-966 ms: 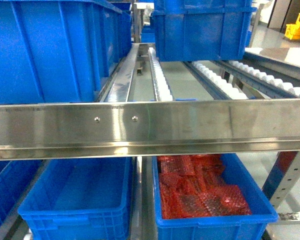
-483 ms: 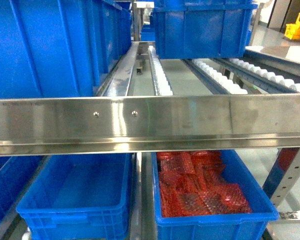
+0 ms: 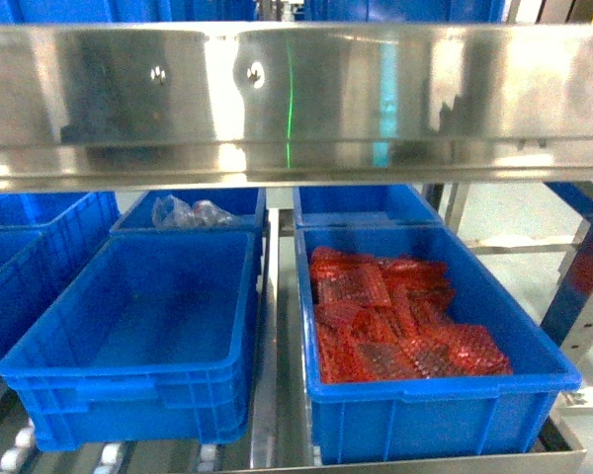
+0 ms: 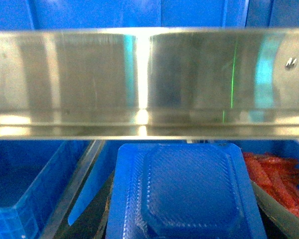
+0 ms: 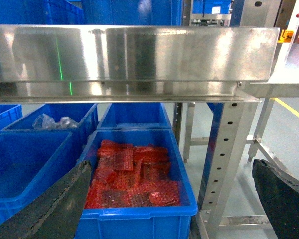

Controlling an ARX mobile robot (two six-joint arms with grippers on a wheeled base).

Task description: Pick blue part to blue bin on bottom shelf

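Observation:
The blue part (image 4: 187, 191), a flat blue bubble-wrapped pack, fills the lower middle of the left wrist view, and my left gripper (image 4: 184, 226) is shut on it, its fingers mostly hidden beneath. It hangs in front of the rack, below a steel rail (image 4: 149, 84). On the bottom shelf (image 3: 277, 415) stands an empty blue bin (image 3: 128, 390) at the left, which the right wrist view also catches as a blue bin (image 5: 20, 164). My right gripper (image 5: 170, 172) is open and empty, facing the rack. Neither gripper shows in the head view.
A blue bin (image 3: 435, 420) beside the empty one holds red bubble-wrapped parts (image 3: 395, 321). Behind stand two more blue bins, one with a clear bag (image 3: 188, 210). The upper tier's steel rail (image 3: 296, 89) overhangs. A perforated steel post (image 5: 224, 149) stands at the right.
The head view has dropped: the steel rail has climbed to the top of the frame, the upper bins have mostly gone out of view and the rollers wholly, and the bottom-shelf bins now show fully.

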